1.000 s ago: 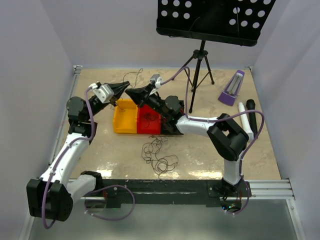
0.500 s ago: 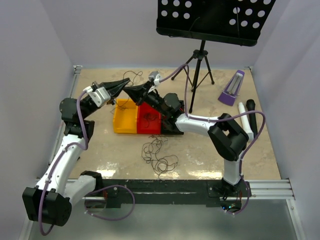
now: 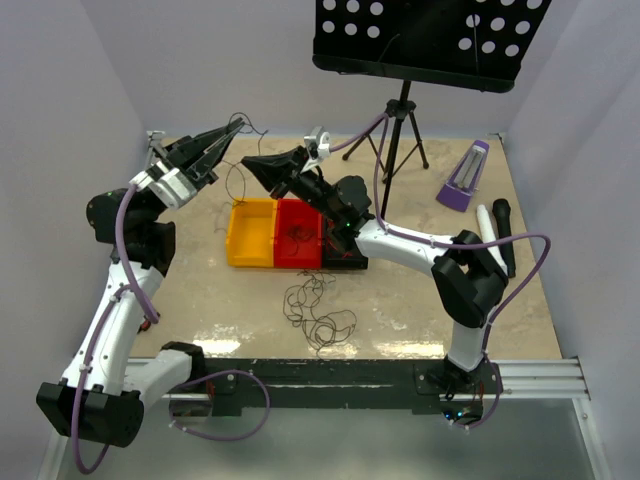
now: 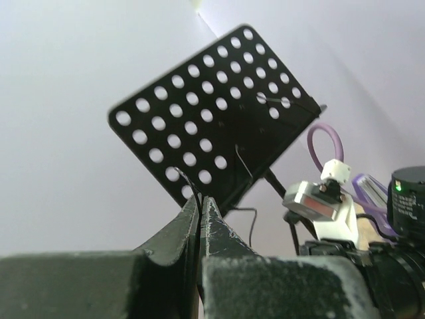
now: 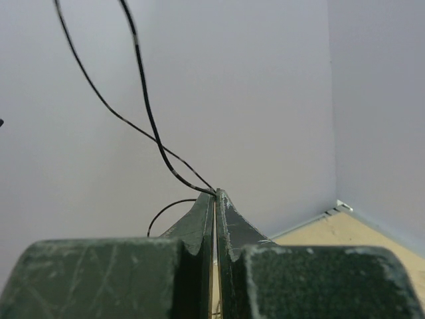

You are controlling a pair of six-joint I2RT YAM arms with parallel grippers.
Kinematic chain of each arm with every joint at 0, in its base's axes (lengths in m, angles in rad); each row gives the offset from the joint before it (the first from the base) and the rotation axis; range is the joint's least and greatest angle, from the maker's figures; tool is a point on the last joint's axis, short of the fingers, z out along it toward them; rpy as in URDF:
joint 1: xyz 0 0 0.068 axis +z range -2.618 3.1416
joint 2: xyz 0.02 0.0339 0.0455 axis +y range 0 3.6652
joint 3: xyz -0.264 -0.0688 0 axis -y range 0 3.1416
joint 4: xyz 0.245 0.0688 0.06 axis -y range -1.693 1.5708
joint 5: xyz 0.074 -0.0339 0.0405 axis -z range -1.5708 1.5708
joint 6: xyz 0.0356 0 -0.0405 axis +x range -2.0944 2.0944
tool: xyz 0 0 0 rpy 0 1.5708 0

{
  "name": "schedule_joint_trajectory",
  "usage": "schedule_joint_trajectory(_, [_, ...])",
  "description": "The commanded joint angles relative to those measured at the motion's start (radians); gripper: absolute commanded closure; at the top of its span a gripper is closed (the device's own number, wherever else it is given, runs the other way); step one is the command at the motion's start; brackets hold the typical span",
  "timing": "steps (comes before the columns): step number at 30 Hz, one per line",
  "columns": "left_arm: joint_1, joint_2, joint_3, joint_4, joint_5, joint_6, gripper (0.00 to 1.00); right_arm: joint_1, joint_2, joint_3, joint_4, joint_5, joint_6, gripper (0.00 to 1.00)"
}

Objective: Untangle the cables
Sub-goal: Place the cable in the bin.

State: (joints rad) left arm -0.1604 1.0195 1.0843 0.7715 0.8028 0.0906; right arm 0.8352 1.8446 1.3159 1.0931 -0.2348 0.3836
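Our left gripper [image 3: 232, 128] has swung up and back, away from our right gripper [image 3: 250, 163]. The gap between the two tips is wider than it was a moment ago. The right one has lifted a little too. The heap of cables [image 3: 318, 312] on the table [image 3: 430, 310] has not moved.

Both grippers are squeezed tight. In each wrist view the fingers press together and a thin dark cable [image 5: 158, 141] comes out of the very tip. So we hold it at two spots. Two dark lines rise from the right tip, and we cannot tell if they are one cable folded over or two.

The left tip sits higher, to the left and further back than the right tip. The cable runs between them from left to right, with a loose loop hanging down. It is not pulled straight yet. We think the next pull should go along that line, with the tips moving further apart.

The heap lies low on the table, near our bases and well apart from both tips. The right gripper is a bit nearer to it.

We count two grippers, one cable in the air, and one heap. There are too many curls in the heap to count. There are also three bins, a yellow bin [image 3: 250, 258], a red bin [image 3: 298, 258] and a black bin, touching side by side below the right gripper.
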Motion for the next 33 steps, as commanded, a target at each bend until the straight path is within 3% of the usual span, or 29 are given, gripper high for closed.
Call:
schedule_joint_trajectory(1, [-0.004,-0.009,0.094,0.098,-0.008,0.017,1.00,-0.004,-0.048,0.080,0.036,-0.060,0.043,1.00])
schedule_joint_trajectory(8, [-0.002,-0.027,0.082,0.052,-0.004,0.038,1.00,-0.002,-0.079,0.089,0.031,-0.084,0.047,1.00])
schedule_joint_trajectory(33, [-0.004,-0.045,-0.228,-0.040,-0.013,0.098,1.00,-0.015,-0.008,-0.029,0.017,-0.024,-0.008,1.00])
